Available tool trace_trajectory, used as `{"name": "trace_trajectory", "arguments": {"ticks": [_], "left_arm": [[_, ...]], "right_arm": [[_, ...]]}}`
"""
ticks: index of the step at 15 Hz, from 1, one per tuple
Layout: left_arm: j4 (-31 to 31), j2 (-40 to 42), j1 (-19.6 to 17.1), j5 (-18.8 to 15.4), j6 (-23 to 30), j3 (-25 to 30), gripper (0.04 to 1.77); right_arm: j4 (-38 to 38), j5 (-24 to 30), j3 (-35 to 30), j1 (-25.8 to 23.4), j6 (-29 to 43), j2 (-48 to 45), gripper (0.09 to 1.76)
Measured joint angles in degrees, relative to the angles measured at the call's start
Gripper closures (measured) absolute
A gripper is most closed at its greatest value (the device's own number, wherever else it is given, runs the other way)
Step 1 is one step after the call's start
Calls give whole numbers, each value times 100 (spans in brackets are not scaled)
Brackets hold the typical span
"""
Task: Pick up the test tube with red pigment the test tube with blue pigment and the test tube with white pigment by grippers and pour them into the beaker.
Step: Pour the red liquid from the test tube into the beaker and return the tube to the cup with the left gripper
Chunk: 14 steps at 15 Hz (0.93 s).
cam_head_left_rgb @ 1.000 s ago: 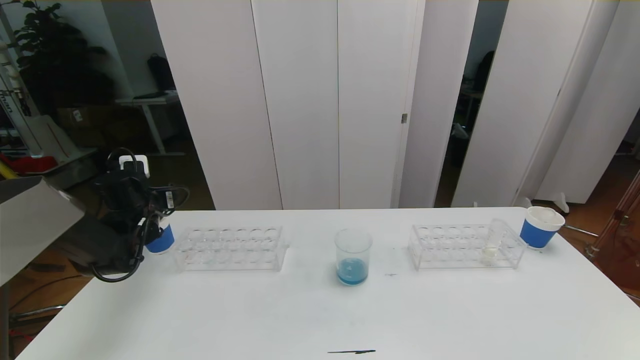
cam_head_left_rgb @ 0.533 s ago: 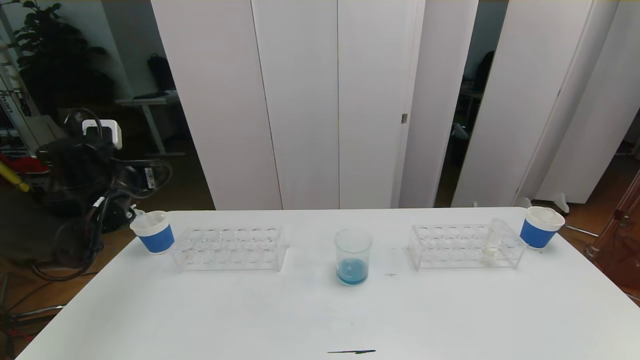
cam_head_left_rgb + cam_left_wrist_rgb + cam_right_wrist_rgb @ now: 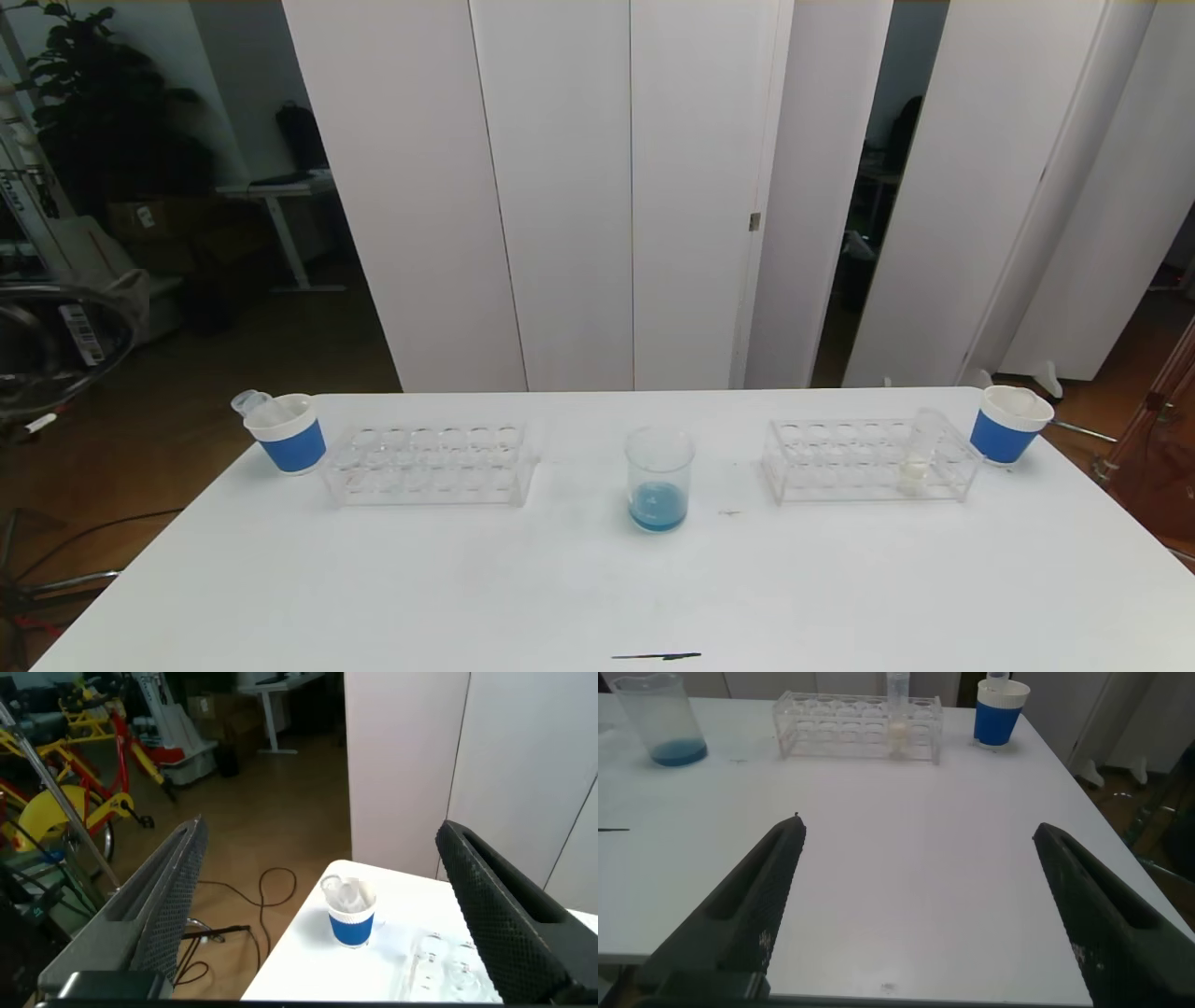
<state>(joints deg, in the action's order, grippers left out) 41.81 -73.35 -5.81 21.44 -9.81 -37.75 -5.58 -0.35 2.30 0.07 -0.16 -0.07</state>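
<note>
Head view: beaker (image 3: 659, 479) upright at table (image 3: 597, 579) centre, blue liquid pooled in its bottom. Clear rack (image 3: 428, 464) to its left, second rack (image 3: 870, 457) to its right, neither touching it. Test tube with white pigment (image 3: 920, 454) standing slightly tilted in the second rack's end nearest the right-hand paper cup (image 3: 1006, 424). Left-hand paper cup (image 3: 285, 431) at the table's far left corner, a clear tube (image 3: 250, 402) leaning out over its rim. Neither gripper visible here; only a blurred piece of the left arm (image 3: 56, 345) at the frame's left edge, off the table.

Left wrist view alone shows the left gripper (image 3: 332, 905): fingers (image 3: 173, 891) spread wide apart, nothing between them. Held off the table's corner, above the floor. Left-hand paper cup (image 3: 351, 913) seen in the gap between the fingers, well beyond the tips; left rack (image 3: 453, 969) only partly visible past it, toward the right finger.

Right wrist view alone shows the right gripper (image 3: 920, 905): fingers (image 3: 775, 891) likewise wide apart and empty, low over the near part of the table (image 3: 906, 868). Test tube with white pigment (image 3: 896, 711) well ahead of the fingertips, roughly on the centre line between them, upright in its rack (image 3: 858, 726). Beaker (image 3: 661, 721) farther off, beyond and outside the left finger. Right-hand paper cup (image 3: 1000, 711) just beside the rack, on the right finger's side.
</note>
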Motion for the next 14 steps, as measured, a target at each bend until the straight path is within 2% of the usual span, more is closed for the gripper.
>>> {"name": "trace_trajectory", "arguments": {"ticks": [4,8,12,14], "left_arm": [[-1374,1966,402,-4,-51,557,7],[-2999,3821,788,-4,-112,805,7],[-4368,5243,862,-72,-143,841,7],[-4888,5826,735,-402,-137,848,7]], "right_arm": [[0,0,0,0,0,0,10],[0,2,0,0,0,0,10],[0,2,0,0,2,0,10],[-1,0,0,0,2,0,10]]}}
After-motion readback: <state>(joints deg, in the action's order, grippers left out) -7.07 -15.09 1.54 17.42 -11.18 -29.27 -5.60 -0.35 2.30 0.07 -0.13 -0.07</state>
